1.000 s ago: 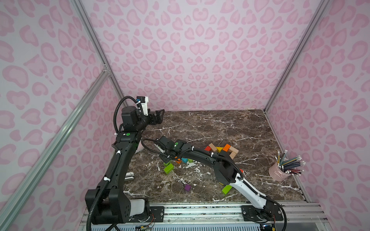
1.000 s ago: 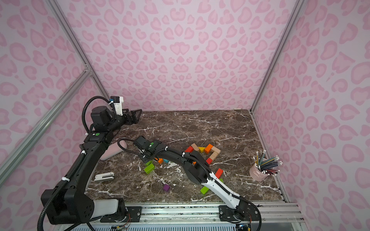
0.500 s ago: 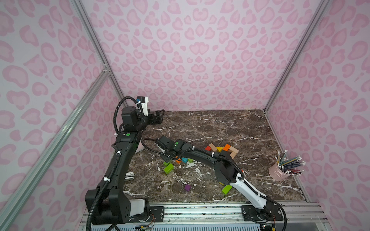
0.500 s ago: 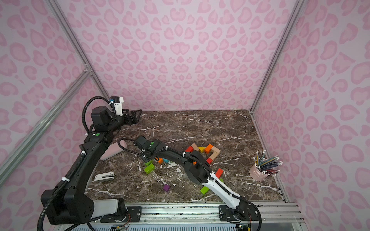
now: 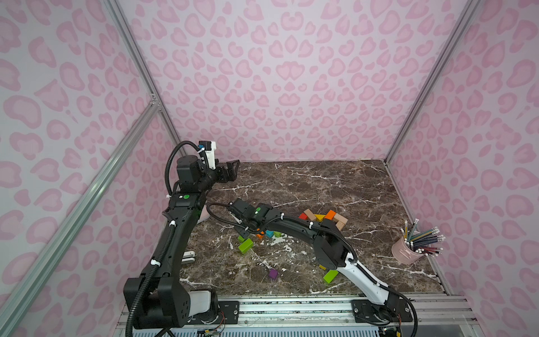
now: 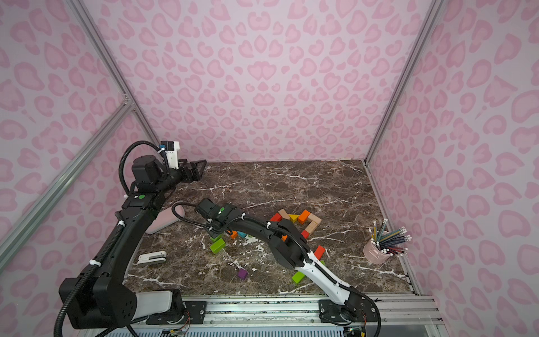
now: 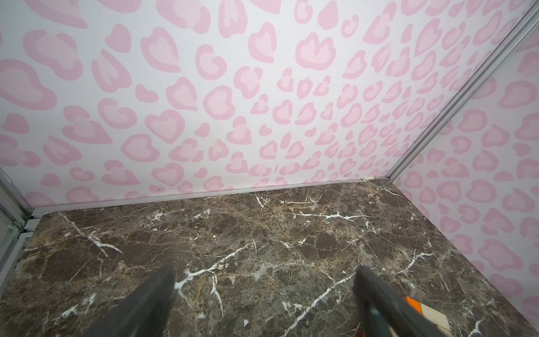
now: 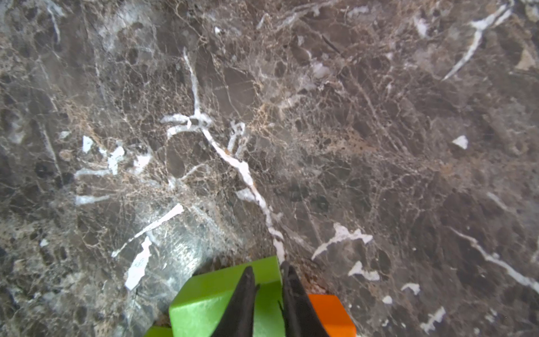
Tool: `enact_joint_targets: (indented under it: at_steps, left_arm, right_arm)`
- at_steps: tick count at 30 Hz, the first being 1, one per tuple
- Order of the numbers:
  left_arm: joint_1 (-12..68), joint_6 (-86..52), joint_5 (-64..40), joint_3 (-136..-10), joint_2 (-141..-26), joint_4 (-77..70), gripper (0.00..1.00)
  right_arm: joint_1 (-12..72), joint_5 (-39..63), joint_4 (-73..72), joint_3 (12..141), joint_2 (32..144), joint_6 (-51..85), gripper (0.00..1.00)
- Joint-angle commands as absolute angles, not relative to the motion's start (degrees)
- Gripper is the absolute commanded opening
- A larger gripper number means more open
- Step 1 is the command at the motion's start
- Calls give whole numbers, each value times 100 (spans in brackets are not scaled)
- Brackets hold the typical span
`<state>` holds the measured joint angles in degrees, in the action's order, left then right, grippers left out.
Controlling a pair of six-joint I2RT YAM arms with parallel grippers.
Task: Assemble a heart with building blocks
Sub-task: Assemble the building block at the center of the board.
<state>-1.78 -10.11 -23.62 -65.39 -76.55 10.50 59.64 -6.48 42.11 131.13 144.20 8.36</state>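
Building blocks [image 5: 323, 217] of painted and plain wood lie on the dark marble surface [image 5: 306, 181], a partial outline near the pink cup of pencils [image 5: 404, 252], loose ones farther from it. Farthest off, the raised left tool [image 7: 264, 271] gapes empty. The right arm [image 5: 294, 227] stretches low, the right tool [image 8: 267, 267] pinched together over a bright green wooden block [image 8: 210, 294]; a hold is unclear, so check before lifting.

Pink heart-spotted walls [image 5: 277, 73] on aluminium posts [image 5: 138, 64] enclose a brown, seemingly marble tabletop [image 5: 320, 181].
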Motion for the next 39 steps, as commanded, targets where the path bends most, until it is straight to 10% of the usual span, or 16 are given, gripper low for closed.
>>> enact_joint_targets:
  at_steps: [1, 39]
  left_arm:
    - [-185, -959, -2379, -6531, -7620, 894, 98]
    - [-185, -949, -2362, -6519, -7603, 878, 98]
  right_arm:
    - [5986, -747, 4201, 13118, 14349, 782, 22]
    - [6003, -499, 4062, 13465, 14498, 931, 21]
